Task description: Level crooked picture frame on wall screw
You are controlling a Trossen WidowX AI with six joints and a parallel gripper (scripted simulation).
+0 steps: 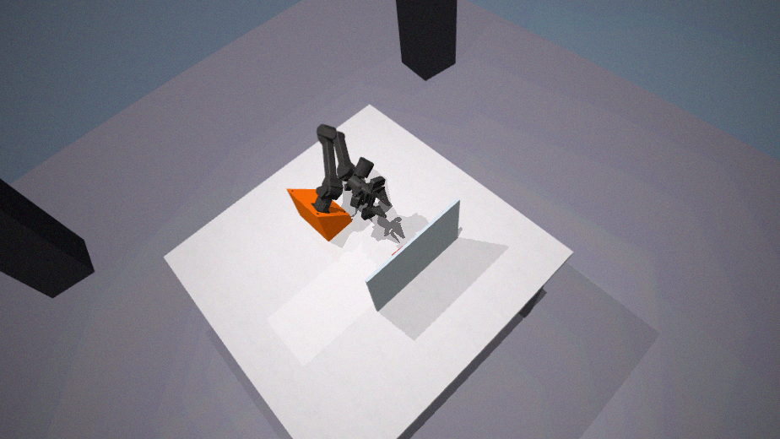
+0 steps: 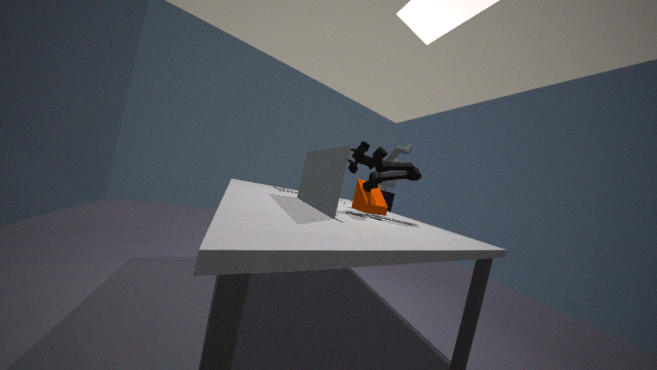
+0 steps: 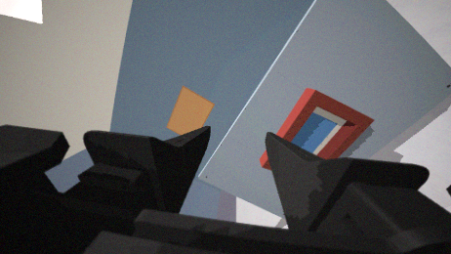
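The red picture frame (image 1: 395, 252) (image 3: 365, 117), with a pale inner border and a blue picture, hangs on the grey wall panel (image 1: 417, 255) (image 2: 323, 177) (image 3: 342, 49). In the wrist view its edges run roughly parallel to the panel's; a small tilt cannot be ruled out. In the exterior view the panel hides it. The screw and the notched strip are hidden. My gripper (image 1: 387, 210) (image 2: 350, 154) (image 3: 237, 133) is open and empty, back from the panel on the frame's side. In the wrist view the right fingertip overlaps the frame's near corner, without visible contact.
The panel stands upright on the white table (image 1: 245, 246) (image 2: 257, 230). The arm's orange base (image 1: 338, 226) (image 2: 374, 207) stands on the frame's side of it. An orange patch (image 3: 190, 109) shows beyond the panel's top edge. Two dark posts (image 1: 428, 38) (image 1: 32, 251) stand outside the table.
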